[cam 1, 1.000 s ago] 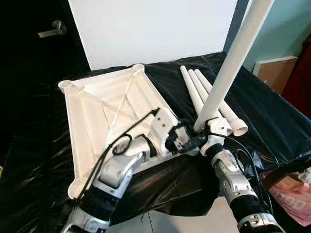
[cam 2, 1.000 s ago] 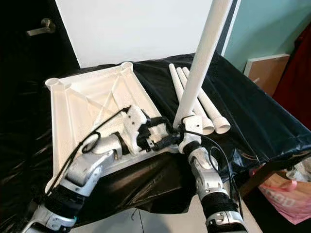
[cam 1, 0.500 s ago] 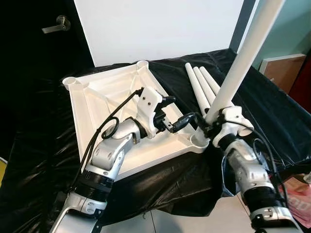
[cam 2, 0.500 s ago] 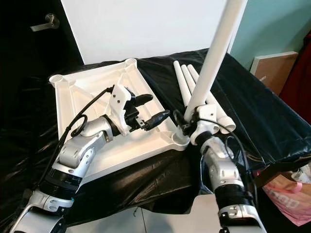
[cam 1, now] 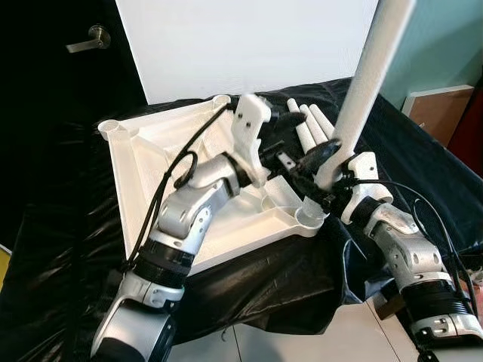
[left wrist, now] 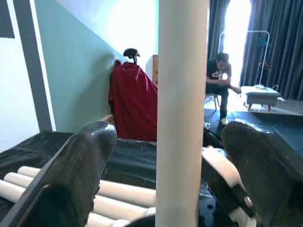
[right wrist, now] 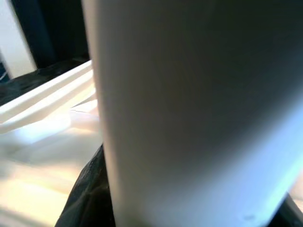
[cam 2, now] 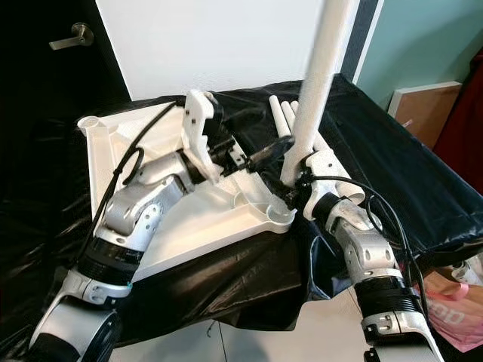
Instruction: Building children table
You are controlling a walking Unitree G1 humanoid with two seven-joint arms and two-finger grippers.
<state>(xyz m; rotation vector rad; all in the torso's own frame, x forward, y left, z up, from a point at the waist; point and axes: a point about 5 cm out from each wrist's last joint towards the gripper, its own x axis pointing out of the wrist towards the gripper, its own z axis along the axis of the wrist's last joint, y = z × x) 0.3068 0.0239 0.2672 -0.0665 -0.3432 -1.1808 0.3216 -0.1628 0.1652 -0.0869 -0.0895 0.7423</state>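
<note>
Standing in the near corner socket of the upturned white tabletop [cam 1: 143,173], a plain white leg [cam 1: 370,75] rose steeply, smooth and bearing no readable writing; the right gripper [cam 1: 326,188] clasped it low down, just above the socket; the left gripper [left wrist: 165,189] stood with fingers [left wrist: 80,161] spread either side of the leg, not touching; three spare legs [cam 1: 313,128] lay side by side on the black-covered table [cam 1: 407,173]; a seated person [left wrist: 218,80] was far behind
</note>
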